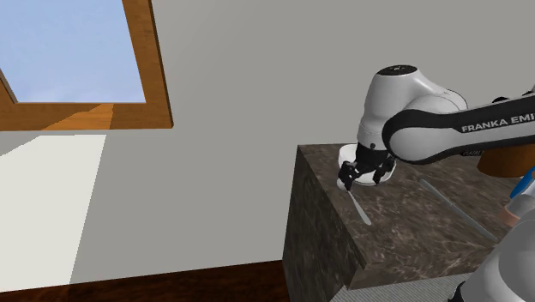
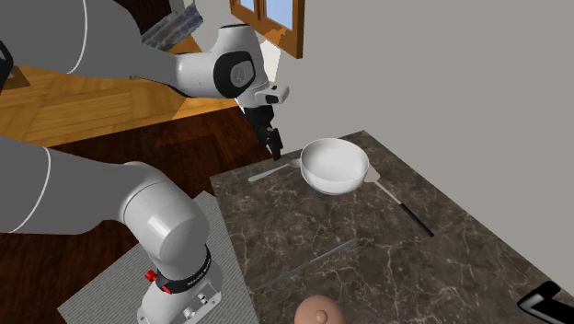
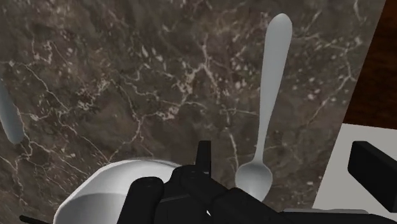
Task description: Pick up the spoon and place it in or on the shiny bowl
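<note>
one arm (image 1: 446, 124) bent down | fingers (image 3: 372, 167) apart above spoon (image 3: 270, 95) | bowl (image 3: 105, 194) beside

A plain grey wall (image 1: 231, 103) rises behind the dark, veined marble surface (image 1: 411, 214), with a wood-framed window (image 1: 77, 51) showing blue sky at the shoulder view's left. Below the window lies a brighter pale patch (image 1: 43, 206). The floor (image 1: 171, 283) is dark brown wood.

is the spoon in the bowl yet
No, the spoon lies flat on the marble counter, beside the bowl and not in it.
</note>
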Action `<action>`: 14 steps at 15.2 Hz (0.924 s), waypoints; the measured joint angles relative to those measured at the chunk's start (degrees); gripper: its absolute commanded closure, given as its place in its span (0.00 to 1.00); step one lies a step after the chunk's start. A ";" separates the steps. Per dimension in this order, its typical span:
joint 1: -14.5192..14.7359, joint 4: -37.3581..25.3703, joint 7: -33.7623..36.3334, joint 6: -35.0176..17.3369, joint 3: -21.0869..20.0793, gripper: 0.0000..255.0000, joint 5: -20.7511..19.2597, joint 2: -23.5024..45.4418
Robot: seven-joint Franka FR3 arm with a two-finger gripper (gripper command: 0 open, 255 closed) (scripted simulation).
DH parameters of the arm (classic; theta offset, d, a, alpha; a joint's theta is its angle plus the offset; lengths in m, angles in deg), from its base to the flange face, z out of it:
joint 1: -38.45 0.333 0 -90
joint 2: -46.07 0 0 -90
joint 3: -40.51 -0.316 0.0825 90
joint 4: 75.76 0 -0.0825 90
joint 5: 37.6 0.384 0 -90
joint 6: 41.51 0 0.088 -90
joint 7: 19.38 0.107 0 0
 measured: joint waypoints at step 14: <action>-3.33 4.63 5.85 -13.44 -2.46 0.00 -2.16 8.86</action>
